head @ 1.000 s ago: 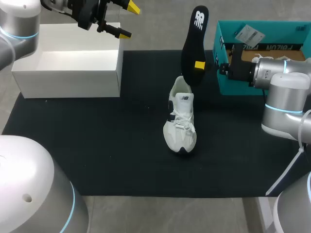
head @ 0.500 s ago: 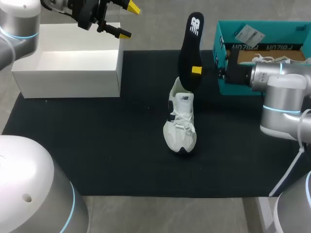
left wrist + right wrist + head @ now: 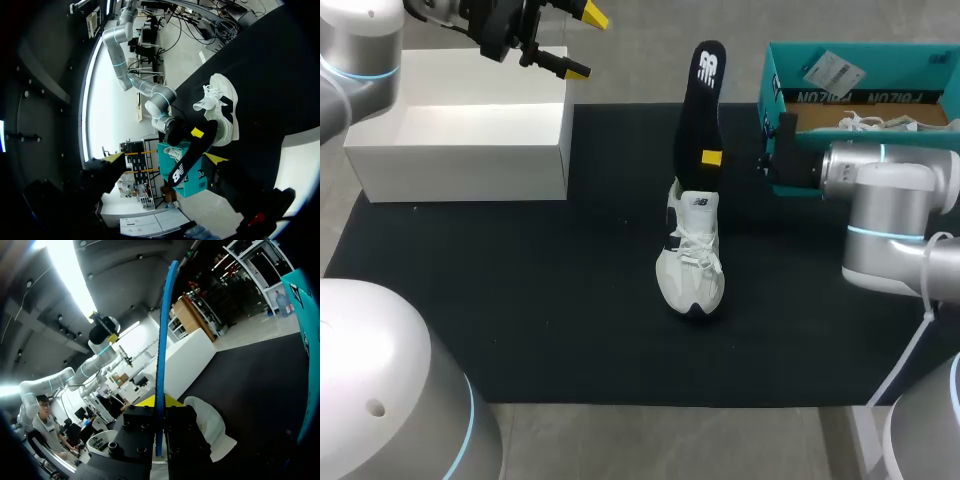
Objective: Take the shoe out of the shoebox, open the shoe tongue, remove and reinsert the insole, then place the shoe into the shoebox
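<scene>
A white shoe (image 3: 692,255) stands upright in the middle of the black mat (image 3: 520,300), toe toward me. Above its heel a black insole (image 3: 698,105) is held on end, its lower tip at the shoe's opening. My right gripper (image 3: 711,158) is shut on the insole's lower part. In the right wrist view the insole (image 3: 163,330) shows edge-on between the shut fingers of the right gripper (image 3: 159,402), with the shoe (image 3: 212,427) just beyond. My left gripper (image 3: 585,42) hangs open and empty over the white box (image 3: 470,130). The left wrist view shows the left gripper (image 3: 165,159), shoe (image 3: 220,107) and insole (image 3: 192,155).
The teal shoebox (image 3: 775,90) stands at the back right behind my right arm, with another white shoe (image 3: 870,122) inside. It also shows as the teal shoebox (image 3: 305,340) beside the right gripper. The white box sits at the back left of the mat.
My right gripper has carried the insole slightly leftward and down, above the shoe's heel. The left arm has not moved.
</scene>
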{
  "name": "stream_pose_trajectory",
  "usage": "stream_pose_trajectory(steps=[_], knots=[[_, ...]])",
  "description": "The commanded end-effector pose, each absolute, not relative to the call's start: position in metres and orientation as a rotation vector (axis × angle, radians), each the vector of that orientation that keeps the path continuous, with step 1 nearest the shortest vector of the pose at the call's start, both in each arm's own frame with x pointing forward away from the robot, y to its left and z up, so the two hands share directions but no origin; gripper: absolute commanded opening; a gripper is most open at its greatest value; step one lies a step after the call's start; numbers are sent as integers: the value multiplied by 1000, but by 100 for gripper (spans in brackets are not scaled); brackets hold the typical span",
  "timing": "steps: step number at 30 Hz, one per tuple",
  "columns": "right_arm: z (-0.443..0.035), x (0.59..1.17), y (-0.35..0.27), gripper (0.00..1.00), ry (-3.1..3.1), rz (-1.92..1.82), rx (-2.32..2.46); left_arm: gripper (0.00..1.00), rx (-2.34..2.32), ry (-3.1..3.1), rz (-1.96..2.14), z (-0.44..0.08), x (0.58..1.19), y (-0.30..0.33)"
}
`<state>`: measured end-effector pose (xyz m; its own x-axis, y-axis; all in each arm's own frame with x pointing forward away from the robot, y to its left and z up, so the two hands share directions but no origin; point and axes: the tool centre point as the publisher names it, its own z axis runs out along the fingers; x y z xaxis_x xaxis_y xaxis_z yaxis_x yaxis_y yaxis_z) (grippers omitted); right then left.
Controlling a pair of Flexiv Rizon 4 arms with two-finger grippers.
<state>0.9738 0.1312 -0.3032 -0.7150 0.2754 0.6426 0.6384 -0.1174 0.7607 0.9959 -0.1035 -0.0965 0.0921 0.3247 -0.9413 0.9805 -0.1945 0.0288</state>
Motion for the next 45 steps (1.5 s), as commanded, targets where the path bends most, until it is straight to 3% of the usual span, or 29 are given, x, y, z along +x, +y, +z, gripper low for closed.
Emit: stream_pose_trajectory(steps=[1,29,31,32,45], knots=[[-314,970,133,0,-1872,-1909,-1038,100,1634,1312,-1119,-96,996,-103],[-353,919,147,0,-1853,-1765,-1115,100,1634,1312,-1119,-96,996,-103],[-349,923,143,44,-1861,-1778,-1122,100,1634,1312,-1119,-96,996,-103],[-347,924,143,47,-1865,-1780,-1122,100,1634,1312,-1119,-96,996,-103],[-323,960,133,35,-1972,-1795,-1031,100,1634,1312,-1119,-96,996,-103]])
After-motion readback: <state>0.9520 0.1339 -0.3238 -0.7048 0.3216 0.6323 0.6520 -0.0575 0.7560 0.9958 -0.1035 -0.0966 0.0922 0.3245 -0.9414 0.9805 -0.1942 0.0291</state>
